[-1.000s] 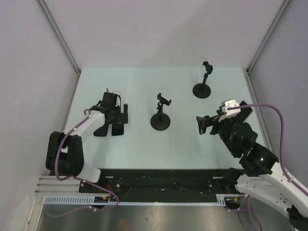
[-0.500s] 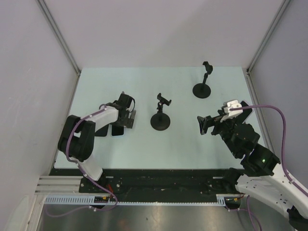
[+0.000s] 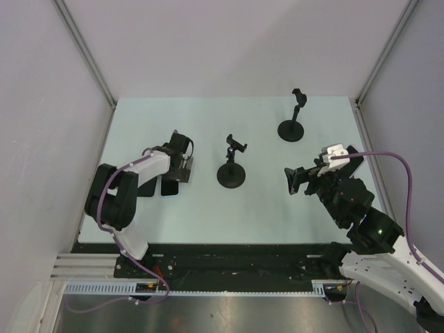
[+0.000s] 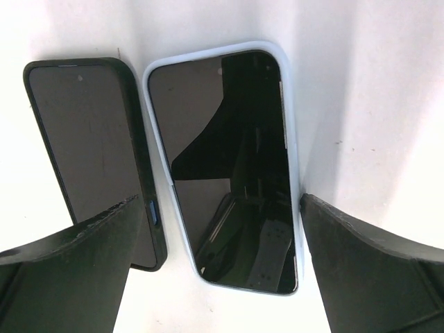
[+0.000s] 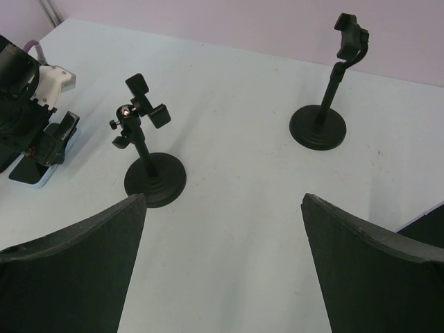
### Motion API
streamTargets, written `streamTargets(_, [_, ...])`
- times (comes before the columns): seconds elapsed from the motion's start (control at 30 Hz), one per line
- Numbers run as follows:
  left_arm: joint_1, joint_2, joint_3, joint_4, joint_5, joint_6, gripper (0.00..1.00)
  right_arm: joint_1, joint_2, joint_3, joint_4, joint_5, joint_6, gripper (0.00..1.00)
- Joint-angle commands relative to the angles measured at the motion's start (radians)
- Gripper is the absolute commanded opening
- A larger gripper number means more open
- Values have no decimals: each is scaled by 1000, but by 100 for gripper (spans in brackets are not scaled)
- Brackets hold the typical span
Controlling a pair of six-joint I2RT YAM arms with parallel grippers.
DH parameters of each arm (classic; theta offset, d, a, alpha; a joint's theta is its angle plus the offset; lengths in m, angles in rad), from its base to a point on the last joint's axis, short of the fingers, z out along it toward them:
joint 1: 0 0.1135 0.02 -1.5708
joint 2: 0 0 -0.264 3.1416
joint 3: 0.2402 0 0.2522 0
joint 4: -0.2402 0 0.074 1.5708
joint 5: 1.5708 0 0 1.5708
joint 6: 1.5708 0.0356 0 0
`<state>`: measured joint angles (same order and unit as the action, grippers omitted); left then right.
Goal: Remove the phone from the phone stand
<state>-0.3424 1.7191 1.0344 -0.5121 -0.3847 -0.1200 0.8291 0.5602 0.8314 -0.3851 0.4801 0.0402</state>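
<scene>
Already the phone (image 4: 222, 166) is laid flat on the table (image 4: 361, 104) between the wide-open, empty left fingers (image 4: 69, 277), a second phone (image 4: 90, 159) just beside it. Two stands, near stand (image 5: 149, 149) and far stand (image 5: 326, 104), are seen bare beyond the open, empty right fingers (image 5: 374, 277); removal is judged done.

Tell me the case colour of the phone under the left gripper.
The phone has a light, bluish-white case; the left wrist view shows it best.

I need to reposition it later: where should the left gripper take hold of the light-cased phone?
Across its two long edges, coming straight down: the light-cased phone lies flat, screen up, with only a narrow gap to the dark-cased phone beside it.
</scene>
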Motion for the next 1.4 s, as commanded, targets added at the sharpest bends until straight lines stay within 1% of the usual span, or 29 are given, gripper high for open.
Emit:
streamTargets(0.0, [25,0,21,-20,-26,16,100,-2,-3,0,14,0,-10,100])
streamTargets(0.6, [72,-21,18,-39,-8,3,100,-2,4,0,12,0,-8,100])
streamTargets(0.73, [79,-30,16,-43,1,-4,100,-2,6,0,14,-3,-8,100])
streamTargets(0.87, [109,-36,19,-48,33,-12,100,-1,12,0,14,-15,-8,100])
streamTargets(1.07, [123,-53,19,-48,66,-18,100,-2,36,0,43,-63,-17,100])
streamTargets(1.2, [125,-82,16,-49,107,-29,100,-5,72,8,81,-158,-26,100])
streamTargets(1.33, [125,-142,9,-49,159,-38,100,-19,165,29,118,-250,-39,100])
streamTargets(1.37, [123,-159,4,-49,168,-37,100,-22,219,38,123,-277,-39,100])
